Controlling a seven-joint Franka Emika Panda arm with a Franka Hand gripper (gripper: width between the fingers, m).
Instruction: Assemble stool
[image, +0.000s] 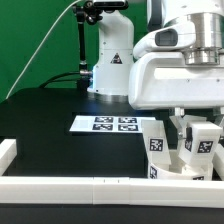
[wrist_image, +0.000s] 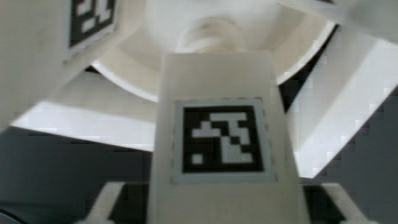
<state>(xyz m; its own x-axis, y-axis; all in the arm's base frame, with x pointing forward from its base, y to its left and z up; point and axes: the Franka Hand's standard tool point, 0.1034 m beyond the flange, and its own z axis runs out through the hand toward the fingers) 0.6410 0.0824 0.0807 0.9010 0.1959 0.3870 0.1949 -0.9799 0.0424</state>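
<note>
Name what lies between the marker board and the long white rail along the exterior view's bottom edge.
Nothing. In the exterior view, only bare black table separates the marker board from the rail.

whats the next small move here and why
Probably ease the leg gently toward the seat and test whether it is home. The jaws are shut on the leg and its far end meets the seat, but the wrist view cannot show if it is fully in.
</note>
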